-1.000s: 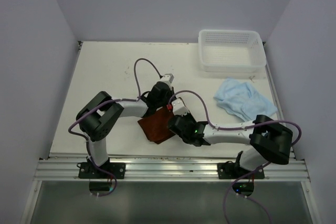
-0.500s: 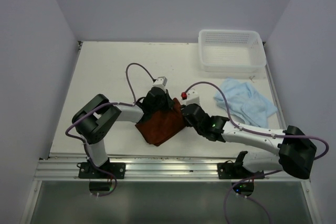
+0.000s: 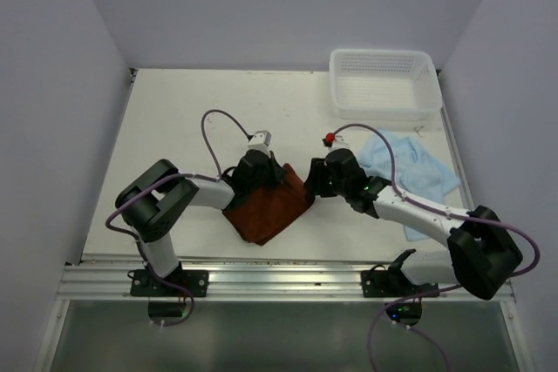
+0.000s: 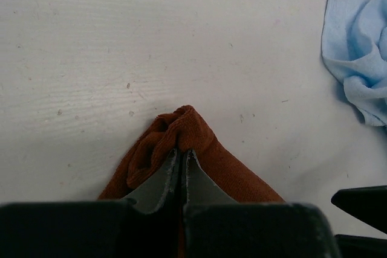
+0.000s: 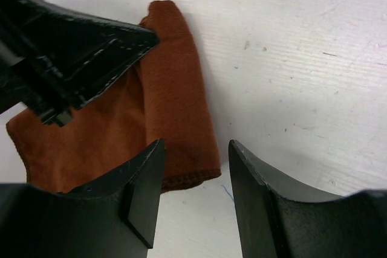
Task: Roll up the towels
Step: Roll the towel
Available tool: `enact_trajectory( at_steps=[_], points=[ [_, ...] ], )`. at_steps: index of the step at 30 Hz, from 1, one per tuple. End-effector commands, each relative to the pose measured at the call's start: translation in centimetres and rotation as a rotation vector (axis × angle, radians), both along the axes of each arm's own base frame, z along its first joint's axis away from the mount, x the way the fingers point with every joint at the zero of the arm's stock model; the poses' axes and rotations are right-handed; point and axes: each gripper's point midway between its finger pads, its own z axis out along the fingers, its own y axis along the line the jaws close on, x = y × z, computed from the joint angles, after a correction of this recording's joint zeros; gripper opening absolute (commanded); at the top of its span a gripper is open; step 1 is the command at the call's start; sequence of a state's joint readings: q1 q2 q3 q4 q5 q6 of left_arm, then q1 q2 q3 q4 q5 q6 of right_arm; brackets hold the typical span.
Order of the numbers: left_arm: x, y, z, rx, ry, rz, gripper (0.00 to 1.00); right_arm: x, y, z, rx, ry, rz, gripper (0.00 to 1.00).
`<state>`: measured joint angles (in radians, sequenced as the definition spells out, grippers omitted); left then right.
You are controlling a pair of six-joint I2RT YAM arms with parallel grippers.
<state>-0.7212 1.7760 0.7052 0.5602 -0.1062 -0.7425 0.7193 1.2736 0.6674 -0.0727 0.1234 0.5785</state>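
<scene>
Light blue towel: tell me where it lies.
Top view, right side: the light blue towel lies crumpled just in front of the white basket.

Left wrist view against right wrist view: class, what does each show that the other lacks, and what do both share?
Only the left wrist view shows the light blue towel, crumpled at the right. Only the right wrist view shows the right claw open at the rust towel's hemmed edge. Both show the rust towel, the white table and the left claw shut on that towel's bunched corner.
</scene>
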Motion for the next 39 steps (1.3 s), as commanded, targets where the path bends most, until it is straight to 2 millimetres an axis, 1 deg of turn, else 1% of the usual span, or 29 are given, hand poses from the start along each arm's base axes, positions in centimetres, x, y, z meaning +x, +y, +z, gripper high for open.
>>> enact_trajectory(
  at_steps=[1,2,5,6,8,9,11,17,19,20,23,24,26,27,28,29,31,32,34,35,36,37,38,39],
  points=[
    [0.2,0.3,1.0,-0.017,-0.043,0.033,0.00,0.6,1.3,0.0,0.114,0.058,0.014,0.50],
    [0.2,0.2,1.0,-0.020,-0.043,0.032,0.00,0.8,1.8,-0.2,0.129,0.061,0.029,0.50],
    [0.1,0.2,1.1,-0.018,-0.046,0.029,0.00,0.4,2.2,-1.0,0.132,0.086,0.058,0.51],
    [0.1,0.2,1.0,-0.017,-0.045,0.029,0.00,0.0,2.1,-1.9,0.127,0.106,0.064,0.51],
    [0.2,0.2,1.1,-0.017,-0.045,0.032,0.00,-0.2,2.3,-2.3,0.136,0.116,0.075,0.51],
    [0.3,0.3,1.2,-0.016,-0.048,0.034,0.00,-0.7,2.3,-2.9,0.137,0.135,0.084,0.51],
    [0.3,0.5,1.2,-0.009,-0.048,0.043,0.00,-1.1,2.2,-3.6,0.140,0.148,0.087,0.51],
    [0.3,1.2,1.2,0.001,-0.052,0.075,0.00,-1.9,2.0,-5.4,0.123,0.198,0.099,0.50],
    [0.3,1.5,1.3,0.004,-0.055,0.088,0.00,-2.2,2.1,-6.0,0.121,0.213,0.105,0.46],
    [0.2,1.6,1.2,0.007,-0.054,0.089,0.00,-2.1,2.1,-6.2,0.120,0.214,0.103,0.42],
    [0.2,1.8,1.4,0.011,-0.061,0.096,0.00,-2.1,2.0,-6.5,0.113,0.215,0.101,0.34],
    [0.3,1.8,1.7,0.007,-0.065,0.095,0.00,-2.0,2.0,-6.5,0.109,0.214,0.101,0.29],
    [0.2,1.8,1.8,0.007,-0.067,0.093,0.00,-1.9,2.0,-6.5,0.105,0.206,0.102,0.24],
    [0.3,1.8,1.9,0.006,-0.070,0.094,0.00,-1.8,2.0,-6.6,0.102,0.206,0.102,0.18],
    [0.3,1.8,1.9,0.007,-0.071,0.093,0.00,-1.8,2.0,-6.5,0.102,0.202,0.102,0.15],
    [0.3,1.8,2.0,0.005,-0.071,0.091,0.00,-1.7,2.0,-6.5,0.099,0.201,0.101,0.10],
    [0.2,1.6,2.2,0.007,-0.071,0.082,0.00,-1.6,1.9,-6.5,0.090,0.196,0.104,0.05],
    [0.3,1.6,2.7,0.001,-0.078,0.081,0.01,-1.6,1.7,-6.6,0.080,0.196,0.103,0.00],
    [0.4,1.5,3.3,0.007,-0.083,0.077,0.10,-1.3,1.4,-6.3,0.062,0.169,0.098,0.00],
    [0.5,1.5,4.1,-0.001,-0.095,0.076,0.11,-1.3,1.2,-6.4,0.052,0.163,0.096,0.00],
    [0.6,1.5,4.4,0.002,-0.103,0.072,0.11,-1.2,1.1,-6.4,0.041,0.154,0.095,0.00],
    [0.9,1.2,5.3,-0.006,-0.115,0.070,0.15,-1.0,0.8,-6.3,0.023,0.137,0.092,0.00],
    [0.8,1.4,5.2,0.008,-0.102,0.072,0.16,-0.9,0.6,-6.3,0.011,0.129,0.088,0.00],
    [0.9,1.3,5.7,0.005,-0.103,0.074,0.18,-0.9,0.6,-6.2,0.004,0.122,0.091,0.00]
  ],
)
